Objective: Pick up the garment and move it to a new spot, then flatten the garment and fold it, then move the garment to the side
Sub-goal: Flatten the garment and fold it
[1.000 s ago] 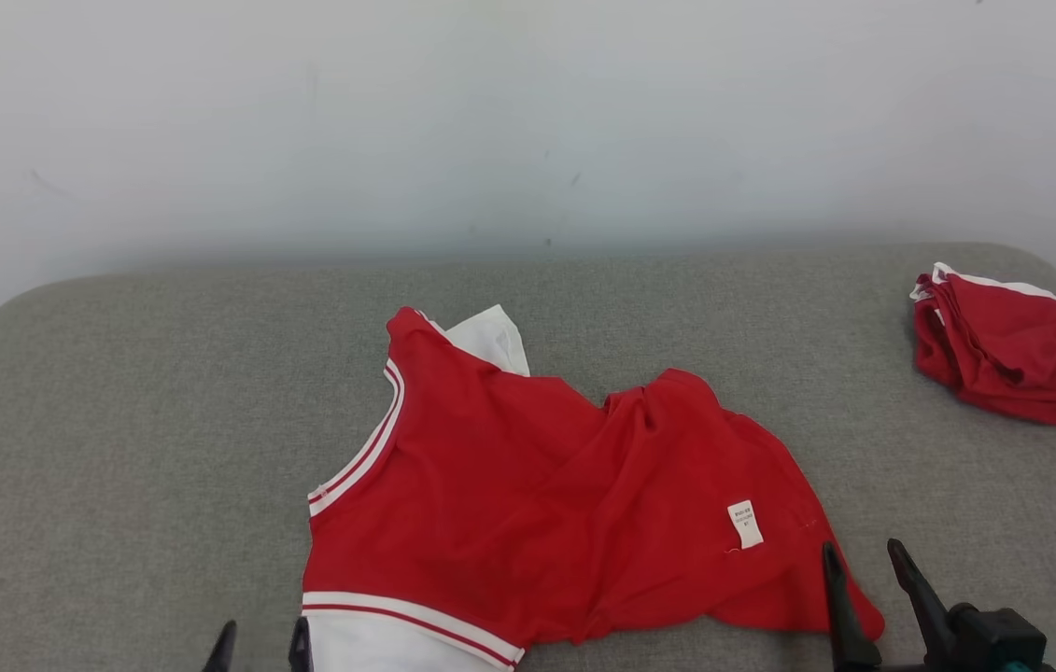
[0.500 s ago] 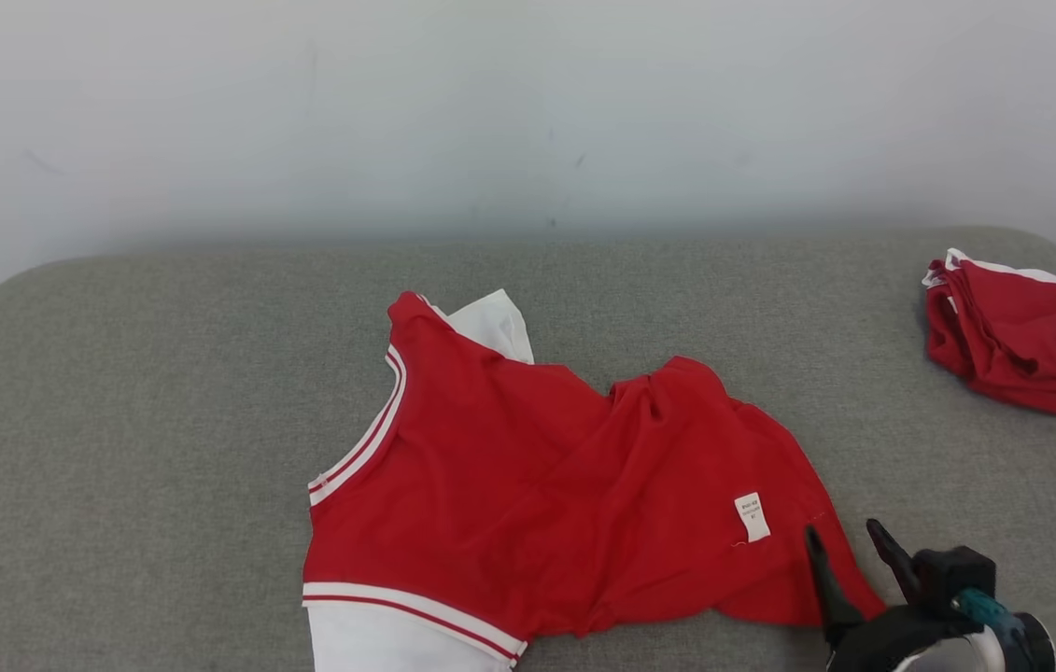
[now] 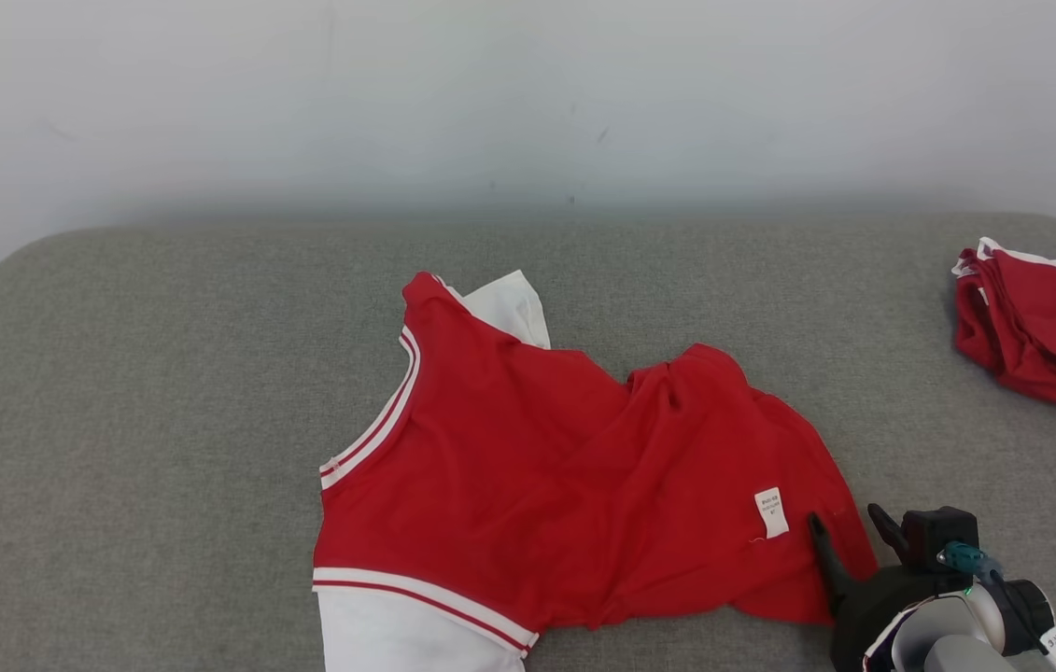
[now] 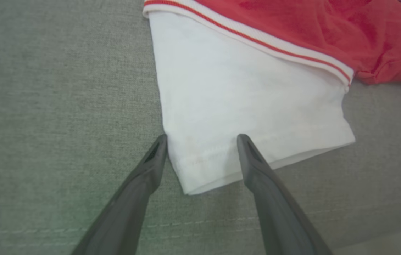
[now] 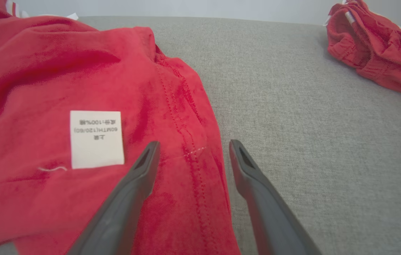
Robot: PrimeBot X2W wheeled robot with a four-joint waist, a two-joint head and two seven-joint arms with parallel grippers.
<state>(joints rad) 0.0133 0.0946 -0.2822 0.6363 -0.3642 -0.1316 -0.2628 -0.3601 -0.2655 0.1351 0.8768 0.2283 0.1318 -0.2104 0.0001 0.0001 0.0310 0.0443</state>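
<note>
- Both pairs of jaws stand fully released and hold nothing. Your left gripper (image 4: 202,136) straddles the cuff corner of the white sleeve (image 4: 250,99). Your right gripper (image 5: 194,142) straddles the red seamed edge (image 5: 186,117) beside the care label (image 5: 95,138).
- You cannot tell whether any fingertip touches cloth.
- Your red-and-white shirt (image 3: 528,467) lies rumpled at the middle of the grey padded surface (image 3: 163,420), toward its near edge. A second red garment (image 3: 1041,327) sits bunched near the far right corner, well apart.
- You appear to be at the pick-up. Press each lower finger into the padding so that it slides under the cloth.
- Bite well in from the edge, since thin knit probably slips.
- Close both grippers together and lift evenly, so the shirt hangs rather than drags.
</note>
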